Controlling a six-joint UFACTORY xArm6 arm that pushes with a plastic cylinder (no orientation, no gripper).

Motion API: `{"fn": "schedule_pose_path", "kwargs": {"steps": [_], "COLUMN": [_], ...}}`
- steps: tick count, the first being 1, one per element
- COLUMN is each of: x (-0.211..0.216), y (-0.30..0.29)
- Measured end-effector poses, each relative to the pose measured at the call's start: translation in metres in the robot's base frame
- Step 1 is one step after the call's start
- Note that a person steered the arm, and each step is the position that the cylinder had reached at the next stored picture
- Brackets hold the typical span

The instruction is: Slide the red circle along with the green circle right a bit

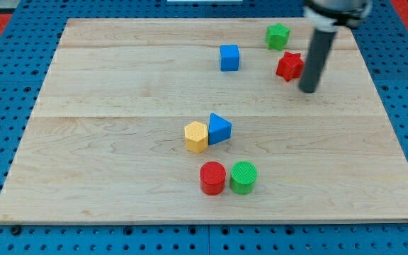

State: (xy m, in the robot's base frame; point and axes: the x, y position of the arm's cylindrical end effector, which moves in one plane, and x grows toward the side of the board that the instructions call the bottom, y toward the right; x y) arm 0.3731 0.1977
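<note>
The red circle (212, 178) and the green circle (244, 177) sit side by side, a narrow gap between them, near the view's bottom middle of the wooden board (105, 142); red is on the left. My tip (308, 91) is far up at the view's upper right, just right of a red star block (289, 66), well away from both circles.
A yellow hexagon (196, 137) and a blue triangle (219, 128) touch each other just above the circles. A blue cube (229, 57) sits at the top middle. A green star (277, 35) sits near the top edge, above the red star.
</note>
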Motion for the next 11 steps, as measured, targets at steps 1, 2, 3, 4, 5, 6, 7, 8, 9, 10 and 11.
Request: {"fn": "schedule_pose_path", "kwargs": {"steps": [1, 2, 3, 4, 5, 6, 7, 8, 9, 10, 11], "x": [-0.047, -0.051, -0.037, -0.001, 0.134, 0.218, 0.228, 0.22, 0.201, 0.186, 0.172], "y": [0.01, -0.03, -0.035, -0.005, 0.012, -0.034, -0.138, -0.234, -0.234, -0.213, -0.2]}}
